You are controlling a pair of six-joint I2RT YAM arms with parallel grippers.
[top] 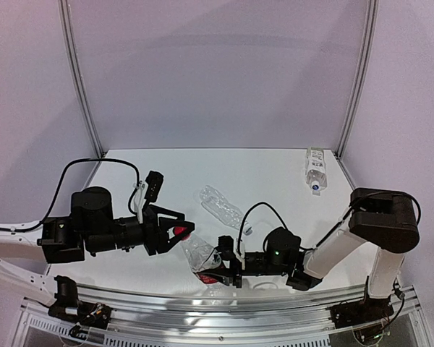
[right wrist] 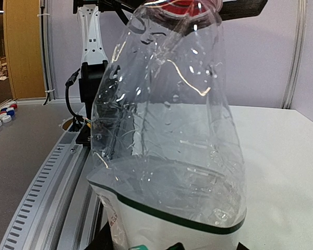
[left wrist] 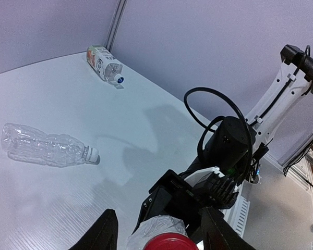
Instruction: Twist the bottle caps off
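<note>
White tabletop (top: 275, 173) under pale lavender wall panels (top: 217, 72). All places below reckoned from the red cap (left wrist: 170, 242).

Sits on the neck of the held bottle (top: 200, 254), raised off the table, squarely between the fingers of the left gripper (left wrist: 161, 229). Stands partly open, one finger on each side of the cap, with a sliver of gap on at least one side in the left wrist view. Nothing gripped yet, as far as can be seen.

Straight down the neck from the cap: the clear, crumpled body, then the right gripper (top: 224, 266), clamped around the bottle's lower end.

Runs its long axis from that clamp up and away toward the left gripper. Points its mouth into the open jaws, roughly in line with them.

By far the nearer to the cap: the left gripper, astride it. Probably calls only for a squeeze and a twist about that axis, with the right gripper bracing the body against the turn.

Well apart from the cap, flat on the table beyond it: a slim ribbed bottle (top: 220, 204). Much farther still, by the back corner: a labelled bottle (top: 315, 170), also lying flat. Both capped.
</note>
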